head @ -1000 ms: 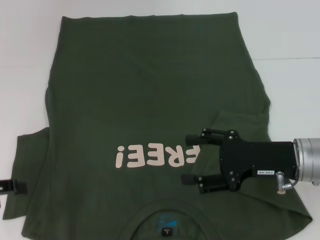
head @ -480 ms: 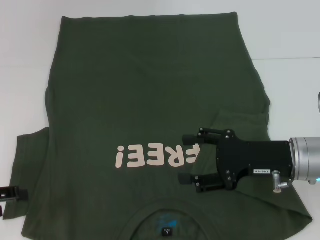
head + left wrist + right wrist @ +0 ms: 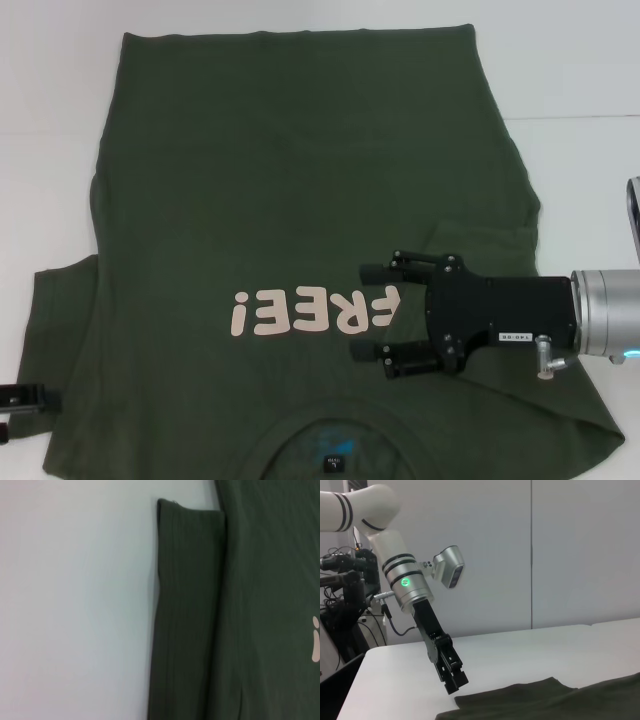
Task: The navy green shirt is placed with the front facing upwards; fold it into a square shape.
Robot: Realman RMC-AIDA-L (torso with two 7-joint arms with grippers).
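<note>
A: What changed in the last second?

B: The right gripper (image 3: 368,310) crept further in over the navy green shirt (image 3: 300,150) toward the "FREE!" print (image 3: 312,312), about a finger-length past where it was. The folded-over right sleeve flap (image 3: 480,250) underneath didn't move with it. The left gripper (image 3: 25,398) slid a bit lower and inward along the left sleeve (image 3: 60,340).

A: Right jaw state?

B: Spread wide, nothing between the fingers. The upper finger sits just beside the first letter of the print, the lower one between the print and the collar (image 3: 335,440).

A: So it's released?

B: My read: the sleeve fold-in on that side is laid down and the gripper is free over it, not carrying cloth. The left sleeve sticks out flat past the shirt body, so that side isn't folded yet. Early in the task.

A: Left gripper?

B: At the outer edge of the left sleeve, close above the cloth in the right wrist view (image 3: 452,680). Can't tell whether it's apart or closed there. Its own wrist camera shows only the sleeve (image 3: 187,610) and the white table (image 3: 75,605).

A: Shirt position?

B: Flat on the table, face up, collar nearest the robot, hem at the far end. The print sits mid-chest, directly at the right gripper's fingertips.
</note>
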